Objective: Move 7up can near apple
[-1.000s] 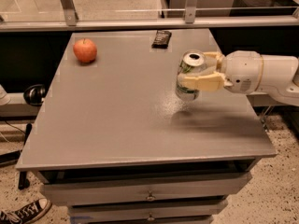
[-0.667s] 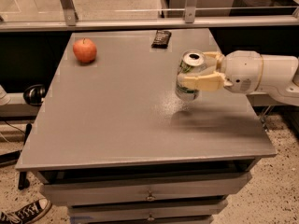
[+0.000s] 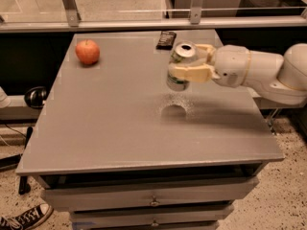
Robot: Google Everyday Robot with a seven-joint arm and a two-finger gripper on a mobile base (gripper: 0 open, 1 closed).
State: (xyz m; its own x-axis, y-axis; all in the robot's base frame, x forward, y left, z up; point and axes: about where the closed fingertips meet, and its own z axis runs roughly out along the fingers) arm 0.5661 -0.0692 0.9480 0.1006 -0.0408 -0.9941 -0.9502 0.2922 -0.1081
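Observation:
The 7up can (image 3: pixel 179 67) is silver-topped with a white and green label. It hangs above the grey table (image 3: pixel 110 128), over its right-middle part, and its shadow lies on the tabletop below it. My gripper (image 3: pixel 188 64) comes in from the right on a white arm and is shut on the can, one cream finger across its front. The red-orange apple (image 3: pixel 87 51) sits at the table's far left corner, well to the left of the can.
A flat dark packet (image 3: pixel 166 40) lies at the table's far edge, just behind the can. A glass-and-metal railing (image 3: pixel 144 24) runs behind the table. Drawers (image 3: pixel 153 199) sit under the tabletop. A sneaker (image 3: pixel 19 219) and dark gear are on the floor at the left.
The can and gripper have lifted slightly and shifted a little to the left above the table. The apple and packet have not moved.

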